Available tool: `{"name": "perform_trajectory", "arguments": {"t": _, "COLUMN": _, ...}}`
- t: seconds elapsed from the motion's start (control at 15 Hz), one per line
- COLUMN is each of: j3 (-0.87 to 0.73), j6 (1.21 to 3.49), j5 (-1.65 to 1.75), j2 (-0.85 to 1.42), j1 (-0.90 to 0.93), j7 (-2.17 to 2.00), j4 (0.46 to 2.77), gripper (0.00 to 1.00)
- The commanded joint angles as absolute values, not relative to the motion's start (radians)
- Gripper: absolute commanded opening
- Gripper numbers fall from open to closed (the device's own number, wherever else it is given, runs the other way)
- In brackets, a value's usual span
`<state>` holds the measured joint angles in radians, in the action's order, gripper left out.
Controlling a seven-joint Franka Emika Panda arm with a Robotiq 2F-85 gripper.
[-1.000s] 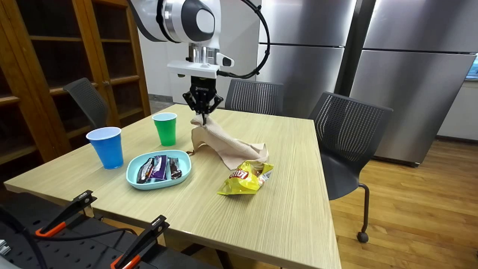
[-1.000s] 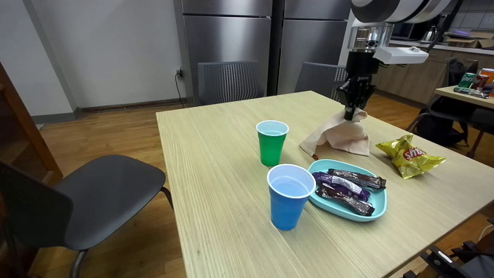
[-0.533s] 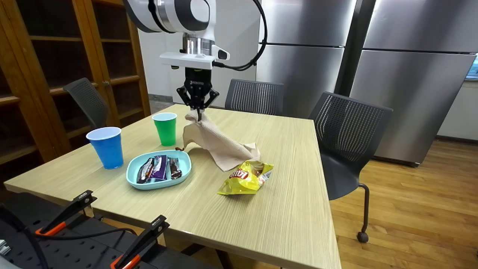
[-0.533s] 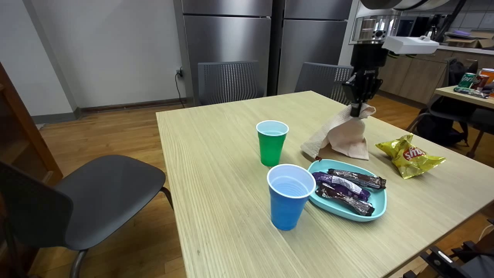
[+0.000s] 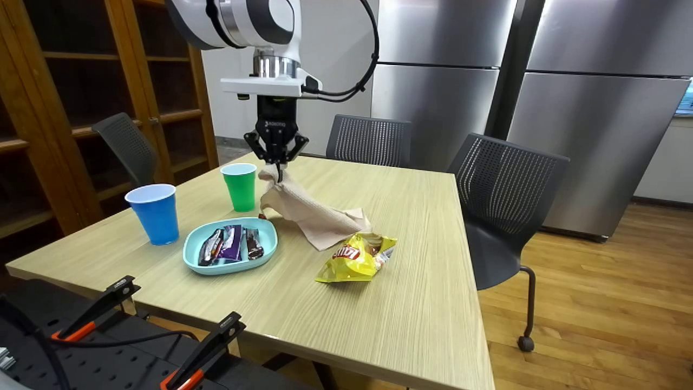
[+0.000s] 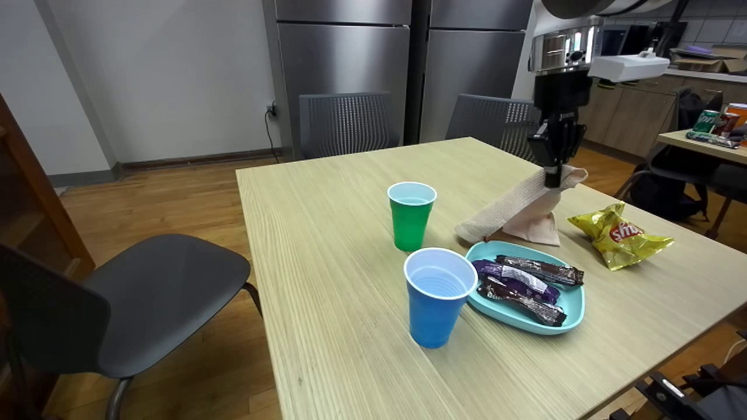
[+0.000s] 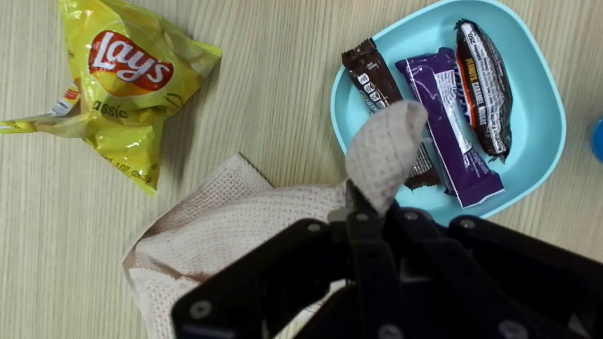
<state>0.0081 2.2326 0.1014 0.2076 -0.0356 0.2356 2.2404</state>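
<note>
1. The end effector [image 7: 372,200] is closed on a beige cloth [image 7: 245,219], pinching it near one end; a rounded tip juts out beyond the grip in the wrist view.
2. From that raised end the cloth slopes down to the tabletop [image 5: 417,303], its lower part lying in folds near a yellow Lay's bag [image 7: 129,108].
3. A turquoise tray [image 7: 537,125] sits just beside the cloth; whether the two touch cannot be told.
4. Three wrapped bars [image 7: 435,115] lie in the tray, a purple one between two brown ones.
5. A green cup [image 6: 410,227] and a blue cup [image 6: 433,318] stand upright near the tray in both exterior views.
</note>
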Motion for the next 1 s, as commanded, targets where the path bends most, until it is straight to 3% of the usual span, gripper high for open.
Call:
{"name": "perform_trajectory", "arguments": {"t": 0.0, "j3": 0.002, "j6": 2.203, "j5": 0.156, "j2": 0.139, "j1": -0.02, "j7": 0.217, "j4": 2.287, "gripper": 0.01}}
{"name": "perform_trajectory", "arguments": {"t": 0.93, "j3": 0.013, "j6": 2.134, "j5": 0.242, "j2": 0.053, "j1": 0.022, "j7": 0.175, "j4": 2.303, "gripper": 0.01}}
